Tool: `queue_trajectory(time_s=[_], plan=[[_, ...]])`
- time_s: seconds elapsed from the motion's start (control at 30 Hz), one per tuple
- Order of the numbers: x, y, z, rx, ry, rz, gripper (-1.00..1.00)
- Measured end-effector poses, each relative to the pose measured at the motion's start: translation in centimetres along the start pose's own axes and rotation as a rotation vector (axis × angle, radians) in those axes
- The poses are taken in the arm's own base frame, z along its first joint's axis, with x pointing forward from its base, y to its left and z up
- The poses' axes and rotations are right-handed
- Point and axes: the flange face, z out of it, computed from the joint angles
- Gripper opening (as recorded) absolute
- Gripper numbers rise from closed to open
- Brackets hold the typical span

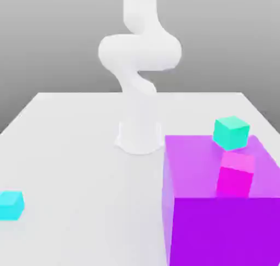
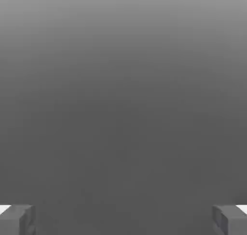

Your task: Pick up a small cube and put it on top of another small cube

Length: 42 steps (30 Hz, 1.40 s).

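The small cyan cube (image 1: 11, 205) rests on the white table near the exterior view's left edge, toward the front. The teal-green cube (image 1: 232, 132) sits on the back of the large purple block (image 1: 219, 205) at the exterior view's right. A magenta cube (image 1: 236, 175) stands on that block just in front of the teal one. In the hand view my gripper (image 2: 123, 219) is open, its two grey fingertips (image 2: 17, 219) far apart with nothing between them, facing plain grey background.
The white arm base (image 1: 140, 136) stands at the table's middle, with the arm rising out of the frame's top. The white table (image 1: 82, 166) spreads between the base and the cyan cube. The purple block is tall and bulky.
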Motion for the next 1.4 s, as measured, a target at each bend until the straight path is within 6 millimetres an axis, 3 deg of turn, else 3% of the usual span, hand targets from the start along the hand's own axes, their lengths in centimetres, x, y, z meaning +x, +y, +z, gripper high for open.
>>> queue_trajectory(time_s=[0.1,0.23,0.47,0.67,0.87,1.0,1.03,1.27,1.4], plan=[[2.2,2.7,6.2,-0.113,-0.001,0.15,0.0],[4.7,7.8,13.5,-0.25,0.0,0.347,0.0],[7.1,20.2,24.1,-0.469,0.003,0.706,0.0],[6.7,34.0,30.1,-0.644,0.016,1.054,0.0],[2.2,44.4,34.9,-0.779,-0.002,1.335,0.0],[-0.2,47.6,38.5,-0.792,-0.002,1.363,0.0],[-0.7,48.1,39.2,-0.793,-0.002,1.364,-1.0],[-0.7,48.2,39.3,-0.792,-0.001,1.365,-1.0],[1.2,46.0,36.2,-0.792,-0.001,1.365,-1.0]])
